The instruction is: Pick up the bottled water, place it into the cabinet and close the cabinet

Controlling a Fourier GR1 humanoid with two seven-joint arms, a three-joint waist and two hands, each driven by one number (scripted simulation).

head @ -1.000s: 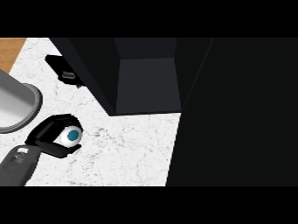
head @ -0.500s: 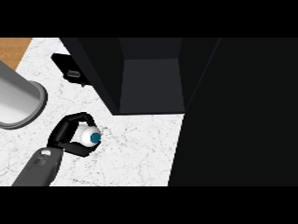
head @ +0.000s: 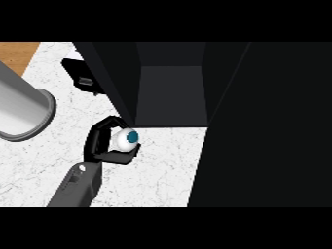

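Left hand was closed round the water bottle, fingers and thumb curled about its body, with the teal cap pointing up towards the viewer. The bottle was held above the white marble desk, just beside the lower left corner of the cabinet, outside the opening and not yet in it.

Risks noted:
- The bottle sat very close to the cabinet's left side wall. A straight push forward from that position would likely have struck the wall's front edge, and the bottle could then have turned in the grip.
- The dark door stood open along the right of the opening. A wide sideways correction could have brought the forearm against it.
- Much of the bottle was hidden by the fingers, so its tilt could not be confirmed. A tilted release might have tipped it over inside.
- The opening was dark, and its floor level could not be judged.

A grey cylinder stood at the left. A small black shape near it was a fixed object, not a hand.
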